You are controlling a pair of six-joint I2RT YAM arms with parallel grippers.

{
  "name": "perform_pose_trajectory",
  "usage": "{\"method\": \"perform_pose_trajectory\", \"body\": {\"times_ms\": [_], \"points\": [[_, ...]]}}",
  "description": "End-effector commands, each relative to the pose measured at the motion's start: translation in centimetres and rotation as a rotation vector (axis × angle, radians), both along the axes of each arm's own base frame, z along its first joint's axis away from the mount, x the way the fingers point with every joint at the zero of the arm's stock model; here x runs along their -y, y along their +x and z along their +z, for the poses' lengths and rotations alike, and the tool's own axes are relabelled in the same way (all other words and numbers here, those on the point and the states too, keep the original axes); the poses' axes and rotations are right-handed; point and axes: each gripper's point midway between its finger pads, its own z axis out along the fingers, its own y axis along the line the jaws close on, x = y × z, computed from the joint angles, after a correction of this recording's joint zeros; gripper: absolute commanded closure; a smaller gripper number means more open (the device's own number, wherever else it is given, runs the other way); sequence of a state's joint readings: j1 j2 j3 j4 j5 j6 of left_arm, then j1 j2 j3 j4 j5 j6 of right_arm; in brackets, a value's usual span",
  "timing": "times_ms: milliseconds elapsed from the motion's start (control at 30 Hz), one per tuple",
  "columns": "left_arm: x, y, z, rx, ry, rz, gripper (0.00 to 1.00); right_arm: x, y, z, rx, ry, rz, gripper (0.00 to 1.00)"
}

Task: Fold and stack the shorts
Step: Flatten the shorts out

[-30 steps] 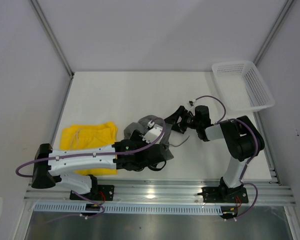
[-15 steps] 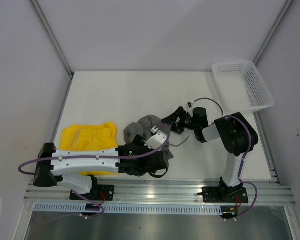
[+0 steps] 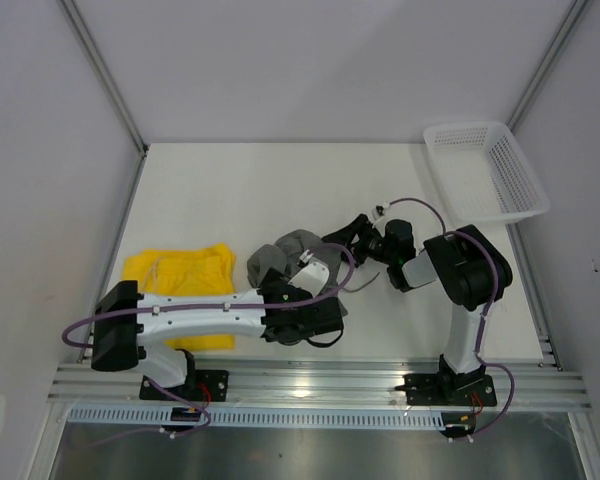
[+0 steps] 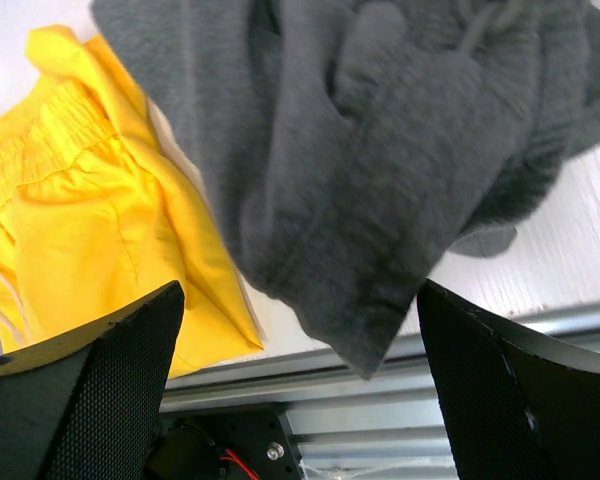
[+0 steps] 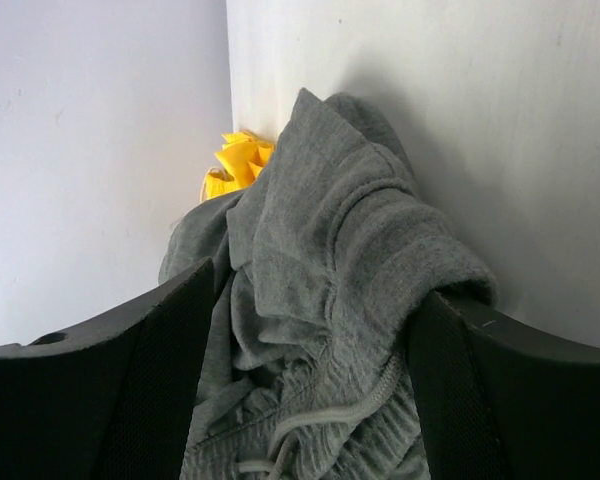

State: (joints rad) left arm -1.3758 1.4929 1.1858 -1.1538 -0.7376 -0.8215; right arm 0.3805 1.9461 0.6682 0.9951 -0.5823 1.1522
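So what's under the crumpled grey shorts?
The crumpled grey cloth shorts sit on the white table, which shows around them. The bright yellow cloth shorts lie beside. Anything right beneath the heap is covered.

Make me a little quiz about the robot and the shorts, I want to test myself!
1. True or false: the basket has shorts in it.
2. Which shorts show between the fingers of the right gripper? A) yellow B) grey C) blue
3. Fill in: the left gripper is ____.
Key: 1 false, nothing lies in the basket. 2 B, the grey shorts. 3 open.
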Motion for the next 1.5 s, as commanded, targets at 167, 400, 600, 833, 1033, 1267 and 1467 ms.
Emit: {"method": "perform_pose_trajectory", "body": {"times_ms": [167,400,600,833,1033,1267,1467], "points": [[-0.2,2.3,2.1,0.111,-0.137,0.144,0.01,-1.2,0.3,1.7,0.098,0.049,-0.021,0.27],[-0.2,2.3,0.7,0.089,-0.096,0.170,0.02,-1.2,0.3,1.8,0.108,0.043,-0.022,0.27],[0.3,2.3,2.3,0.092,-0.164,0.158,0.02,-1.3,0.2,1.7,0.121,0.032,-0.014,0.27],[0.1,2.8,3.3,0.124,-0.165,0.200,0.02,-1.3,0.3,1.9,0.130,0.030,-0.013,0.27],[0.3,3.0,3.4,0.107,-0.213,0.194,0.01,-1.2,0.2,2.0,0.135,0.030,-0.011,0.26],[-1.9,2.4,0.3,0.087,-0.106,0.261,0.02,-1.1,0.3,2.6,0.148,0.037,-0.030,0.26],[-5.1,0.9,-1.8,0.101,-0.036,0.340,0.05,-1.4,0.5,3.8,0.192,0.099,-0.054,0.26]]}}
